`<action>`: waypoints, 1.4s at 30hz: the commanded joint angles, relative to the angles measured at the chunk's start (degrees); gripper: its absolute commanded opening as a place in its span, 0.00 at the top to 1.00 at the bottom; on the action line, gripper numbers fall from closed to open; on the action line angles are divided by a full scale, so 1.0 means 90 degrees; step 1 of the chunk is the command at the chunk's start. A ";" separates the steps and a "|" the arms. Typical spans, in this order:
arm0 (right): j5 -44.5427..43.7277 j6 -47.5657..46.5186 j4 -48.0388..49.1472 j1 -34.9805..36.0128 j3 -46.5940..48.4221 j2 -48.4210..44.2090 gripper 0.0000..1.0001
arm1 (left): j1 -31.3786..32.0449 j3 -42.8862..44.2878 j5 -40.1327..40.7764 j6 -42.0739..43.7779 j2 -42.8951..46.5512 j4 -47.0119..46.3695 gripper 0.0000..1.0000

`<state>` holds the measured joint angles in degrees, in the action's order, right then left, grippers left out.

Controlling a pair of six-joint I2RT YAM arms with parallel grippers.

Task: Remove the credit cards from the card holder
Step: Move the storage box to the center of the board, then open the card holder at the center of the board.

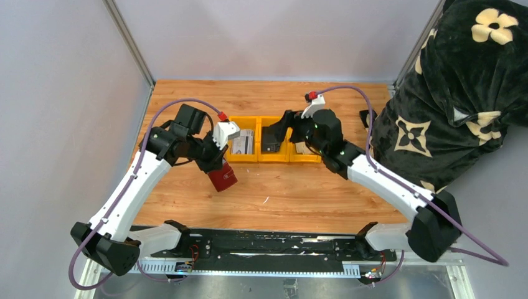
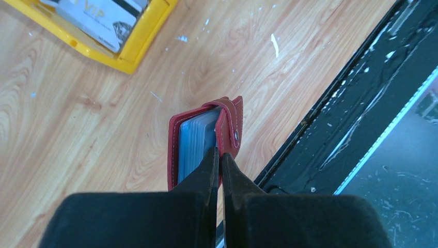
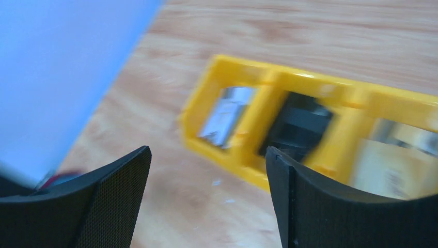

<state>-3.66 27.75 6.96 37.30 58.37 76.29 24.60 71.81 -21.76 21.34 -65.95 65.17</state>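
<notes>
Wood table ran back from a black rail at the near edge. Just on the near side of the yellow tray, toward its left end, the left gripper was pinched tight on the holder, its jaws clamped on one cover edge beside the strap. The holder hung partly open with blue-grey sleeves showing. Whether any cards were inside them could not be told.

In the tray, cards lay in the left compartment, a black object in the middle one, and more cards in the right one. Above the tray's middle and right, the right gripper stood wide open and held nothing; its view was blurred.

That thin edge pinch looked risky: a tug on a snug card could drag the holder from the jaws or swing it shut. Wide fingers might also catch a sleeve instead of a card.
</notes>
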 commanded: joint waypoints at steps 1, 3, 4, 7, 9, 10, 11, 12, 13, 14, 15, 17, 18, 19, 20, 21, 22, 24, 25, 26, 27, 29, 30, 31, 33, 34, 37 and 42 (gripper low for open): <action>0.2661 -0.0094 0.1438 0.0605 -0.0950 -0.0605 0.15 | 0.0088 0.0700 -0.0455 -0.0186 0.0236 0.0250 1.00; 0.3141 -0.0122 0.1900 0.0983 -0.1265 -0.0800 0.14 | 0.0103 0.0949 -0.0707 -0.0293 0.0220 0.0416 1.00; 0.3301 -0.0153 0.2052 0.1085 -0.1372 -0.0839 0.14 | 0.0107 0.1047 -0.0823 -0.0364 0.0210 0.0483 1.00; 0.3799 -0.0038 0.2481 0.1357 -0.1589 -0.0856 0.13 | 0.0163 0.1306 -0.1057 -0.0552 0.0208 0.0666 1.00; 0.4038 0.0166 0.2998 0.1443 -0.1760 -0.0810 0.13 | 0.0193 0.1434 -0.1171 -0.0594 0.0262 0.0799 1.00; 0.4093 0.0207 0.3141 0.1500 -0.1792 -0.0768 0.13 | 0.0209 0.1479 -0.1215 -0.0601 0.0299 0.0824 1.00; 0.4192 0.0236 0.3268 0.1567 -0.1792 -0.0716 0.13 | 0.0222 0.1513 -0.1252 -0.0614 0.0348 0.0856 1.00; 0.4248 0.0215 0.3286 0.1640 -0.1756 -0.0655 0.13 | 0.0239 0.1557 -0.1304 -0.0619 0.0390 0.0880 1.00; 0.4305 0.0195 0.3301 0.1713 -0.1708 -0.0573 0.13 | 0.0244 0.1580 -0.1367 -0.0648 0.0427 0.0897 1.00; 0.4349 0.0164 0.3320 0.1789 -0.1665 -0.0493 0.13 | 0.0245 0.1624 -0.1442 -0.0707 0.0457 0.0930 1.00; 0.4360 0.0135 0.3336 0.1853 -0.1627 -0.0406 0.13 | 0.0254 0.1670 -0.1552 -0.0733 0.0485 0.0967 1.00; 0.4368 0.0097 0.3347 0.1962 -0.1549 -0.0214 0.12 | 0.0255 0.1790 -0.1868 -0.0736 0.0502 0.1103 1.00; 0.4363 0.0073 0.3343 0.1991 -0.1515 -0.0132 0.12 | 0.0255 0.1842 -0.1998 -0.0752 0.0511 0.1145 1.00; 0.4363 0.0052 0.3305 0.2018 -0.1477 -0.0062 0.12 | 0.0262 0.1890 -0.2072 -0.0790 0.0520 0.1177 1.00; 0.4340 0.0029 0.3253 0.2034 -0.1428 -0.0008 0.12 | 0.0264 0.1935 -0.2110 -0.0809 0.0526 0.1215 1.00; 0.4307 0.0024 0.3225 0.2045 -0.1421 0.0028 0.12 | 0.0265 0.1977 -0.2127 -0.0804 0.0531 0.1264 1.00; 0.4288 0.0039 0.3238 0.2056 -0.1426 0.0050 0.12 | 0.0265 0.2018 -0.2160 -0.0795 0.0545 0.1315 1.00; 0.4319 0.0158 0.3448 0.2065 -0.1467 0.0063 0.12 | 0.0265 0.2083 -0.2221 -0.0757 0.0558 0.1411 1.00; 0.4396 0.0227 0.3630 0.2074 -0.1482 0.0067 0.12 | 0.0265 0.2100 -0.2243 -0.0760 0.0576 0.1429 1.00; 0.4486 0.0357 0.3793 0.2094 -0.1480 0.0077 0.12 | 0.0265 0.2111 -0.2252 -0.0761 0.0594 0.1431 1.00; 0.4610 0.0481 0.3968 0.2112 -0.1463 0.0091 0.16 | 0.0265 0.2121 -0.2246 -0.0748 0.0615 0.1436 1.00; 0.4895 0.0742 0.4306 0.2141 -0.1424 0.0150 0.31 | 0.0265 0.2128 -0.2187 -0.0720 0.0634 0.1434 1.00; 0.5000 0.0906 0.4463 0.2158 -0.1401 0.0183 0.38 | 0.0265 0.2128 -0.2146 -0.0697 0.0632 0.1431 1.00; 0.5107 0.1035 0.4541 0.2171 -0.1361 0.0222 0.50 | 0.0265 0.2128 -0.2126 -0.0698 0.0622 0.1431 1.00; 0.5243 0.1219 0.4502 0.2185 -0.1272 0.0304 0.71 | 0.0263 0.2128 -0.2119 -0.0683 0.0625 0.1431 1.00; 0.5274 0.1269 0.4466 0.2192 -0.1254 0.0306 0.82 | 0.0265 0.2144 -0.2123 -0.0672 0.0620 0.1431 1.00; 0.5268 0.1257 0.4217 0.2203 -0.1310 0.0161 0.99 | 0.0265 0.2240 -0.2010 -0.0643 0.0626 0.1435 1.00; 0.5302 0.0788 0.3708 0.2203 -0.1438 -0.0458 1.00 | 0.0265 0.2169 -0.1637 -0.0500 0.0723 0.1426 0.05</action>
<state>42.17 37.34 41.95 56.36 44.93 77.32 26.50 90.67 -38.02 16.29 -60.95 77.91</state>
